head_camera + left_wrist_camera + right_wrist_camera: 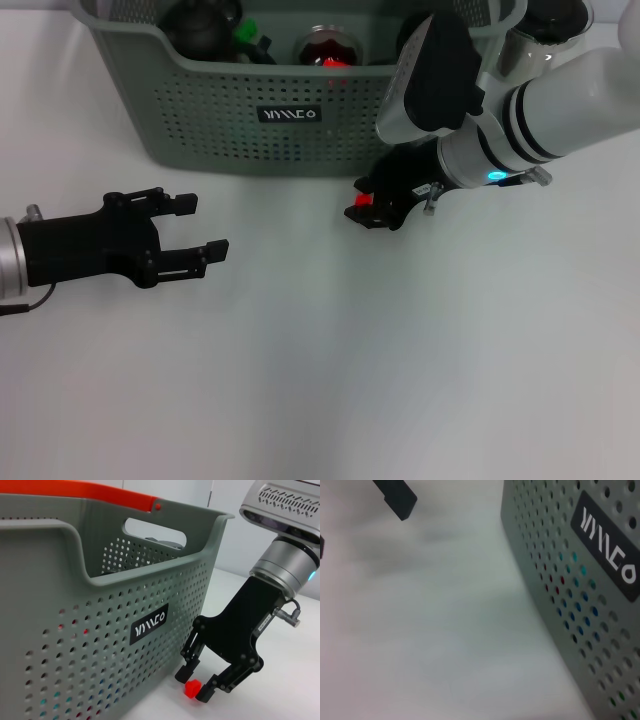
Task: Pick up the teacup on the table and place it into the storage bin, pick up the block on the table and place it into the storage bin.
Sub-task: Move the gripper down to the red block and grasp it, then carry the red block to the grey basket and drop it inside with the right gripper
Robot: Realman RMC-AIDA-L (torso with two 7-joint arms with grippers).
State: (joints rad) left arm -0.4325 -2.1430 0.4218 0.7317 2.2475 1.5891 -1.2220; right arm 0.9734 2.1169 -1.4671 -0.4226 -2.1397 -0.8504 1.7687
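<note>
1 small red block [192,688] sits on the worktop between the right gripper's [199,684] half-open jaws, ungripped, just beside the storage bin [150,580]; closing off-centre could flick it away. Left gripper [190,232] waits open, well apart

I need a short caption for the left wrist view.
Right gripper open around the small red block on the table, beside the storage bin.

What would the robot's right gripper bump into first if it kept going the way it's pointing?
Probably the small red block. The right gripper points down at the table beside the storage bin, fingers open on either side of the block. Past the block there is only the tabletop.
</note>
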